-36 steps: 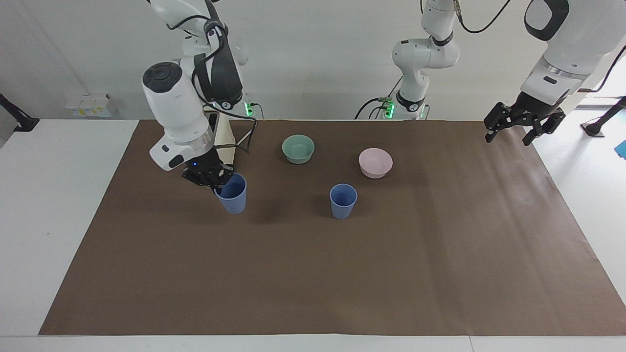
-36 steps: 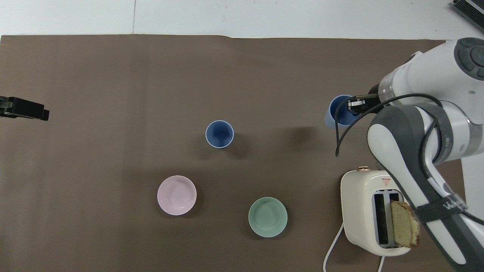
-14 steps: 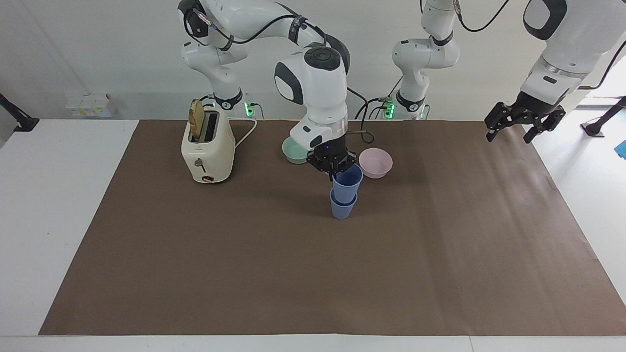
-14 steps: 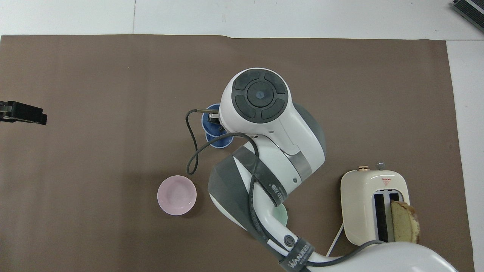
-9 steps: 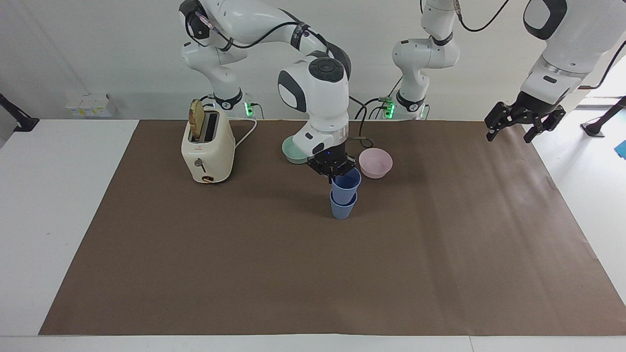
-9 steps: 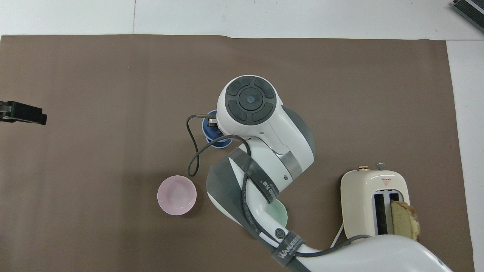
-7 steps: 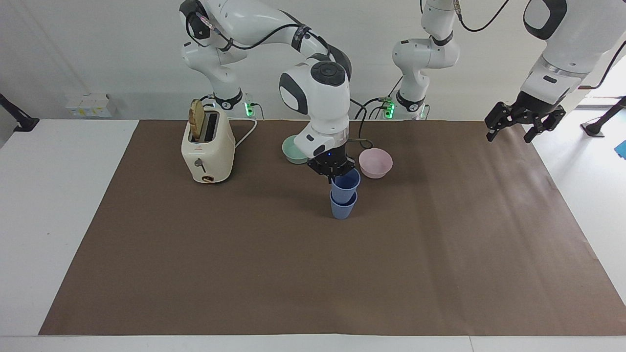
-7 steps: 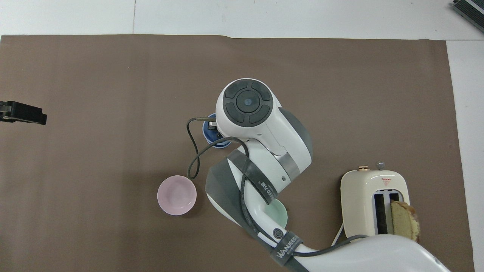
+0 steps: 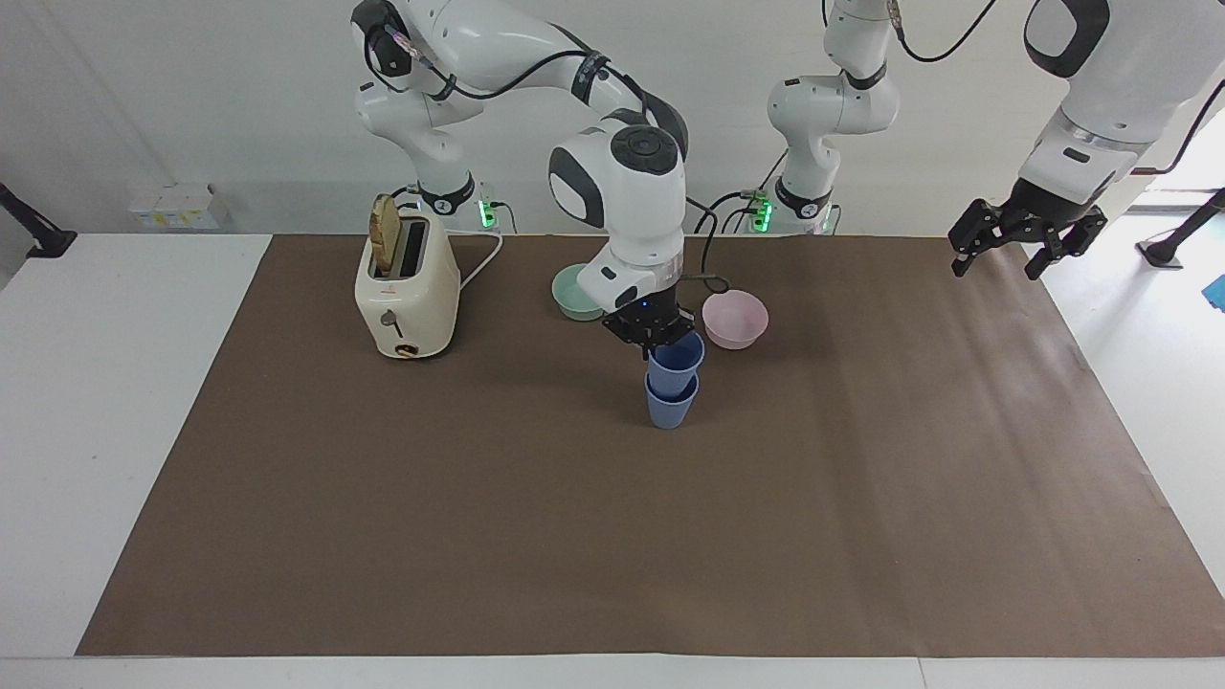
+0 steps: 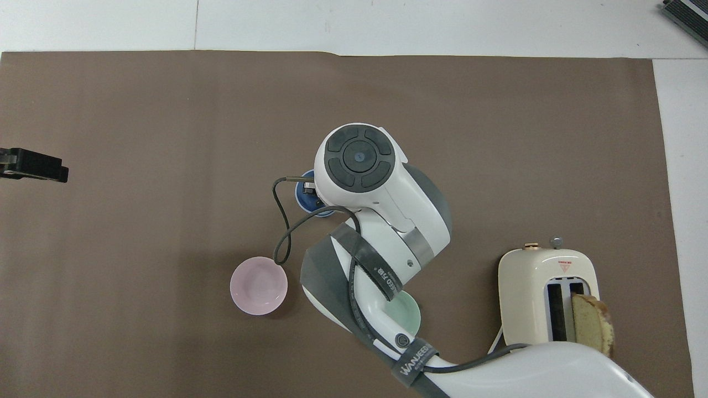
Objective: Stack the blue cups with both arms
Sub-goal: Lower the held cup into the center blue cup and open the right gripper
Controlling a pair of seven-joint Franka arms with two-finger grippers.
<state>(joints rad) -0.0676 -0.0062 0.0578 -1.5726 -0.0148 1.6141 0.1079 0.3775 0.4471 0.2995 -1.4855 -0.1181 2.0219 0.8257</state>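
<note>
Two blue cups stand mid-table, one in the other. The lower cup (image 9: 670,411) rests on the brown mat. The upper cup (image 9: 678,361) sits partly down inside it, with its rim well above the lower rim. My right gripper (image 9: 657,342) is shut on the upper cup's rim from above. In the overhead view the right arm covers most of the cups (image 10: 306,202). My left gripper (image 9: 1001,260) is open and empty. It waits in the air over the mat's edge at the left arm's end, and shows in the overhead view (image 10: 34,165).
A pink bowl (image 9: 735,319) and a teal-green bowl (image 9: 572,293) stand just nearer to the robots than the cups. A cream toaster (image 9: 407,287) with a bread slice stands toward the right arm's end. The brown mat (image 9: 612,536) covers the table.
My right gripper carried one blue cup from near the toaster to over the other cup and lowered it in. In the last second it sank a little deeper. The left arm stayed still.
</note>
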